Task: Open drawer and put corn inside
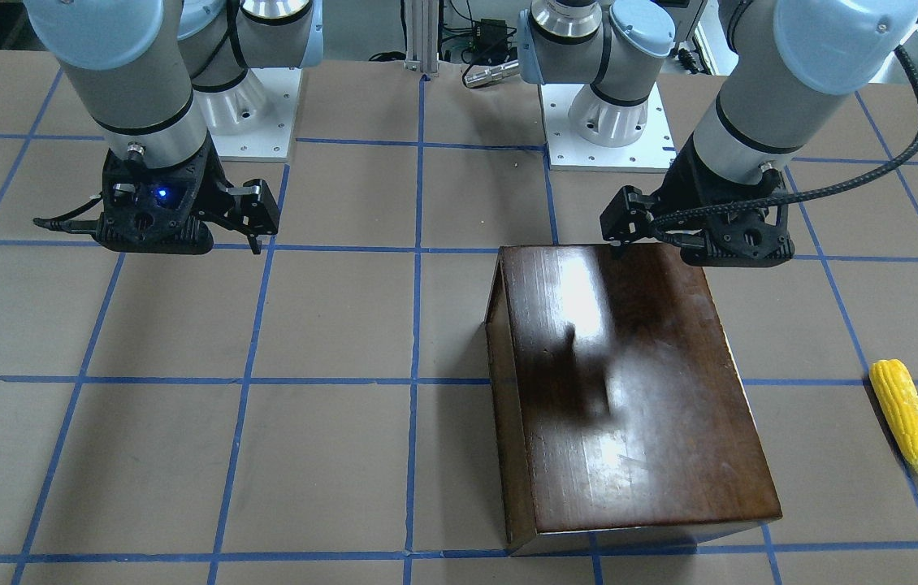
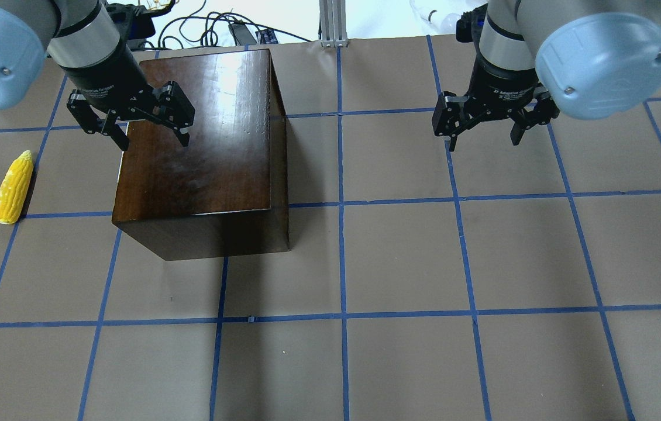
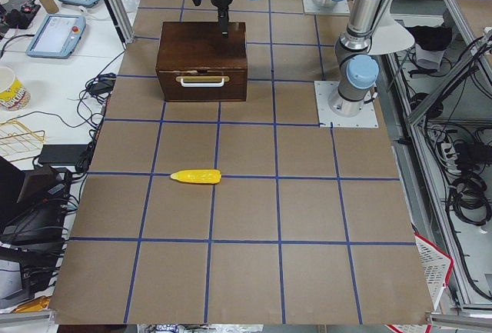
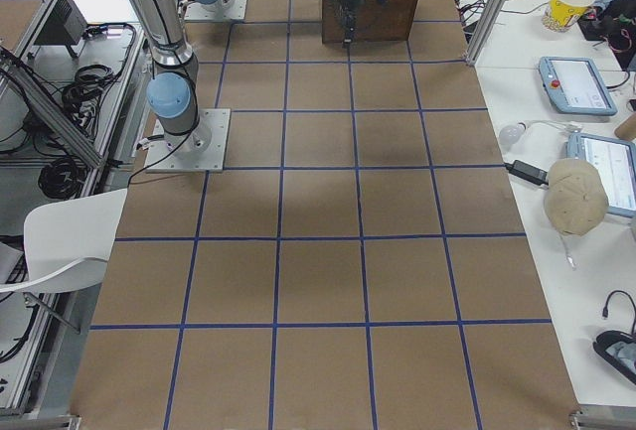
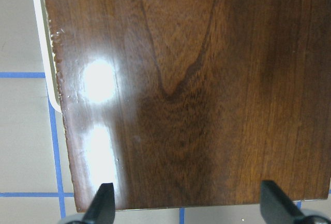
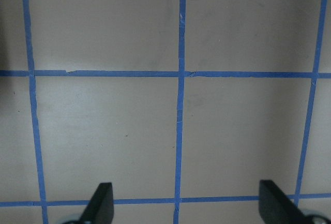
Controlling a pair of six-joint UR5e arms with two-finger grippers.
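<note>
On counter (image 2: 400, 257), dark box (image 2: 202, 146) with drawer (image 3: 201, 87) shut. With left claw (image 2: 154, 142) spread open above lid, right claw (image 2: 484, 142) open and idle, drop past the end facing corn (image 2: 13, 187), lying apart; pinch white handle (image 3: 203, 81) squarely, pull straight.

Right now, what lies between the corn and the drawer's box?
Nothing: in the overhead view only bare table with blue tape lines separates the corn from the box.

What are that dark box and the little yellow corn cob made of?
The box looks like real wood under a glossy varnish: grain lines show close up, and lamps glare off its top. The corn is probably a plastic or rubber toy, given its even bright yellow and moulded-looking kernels. I can't tell which.
</note>
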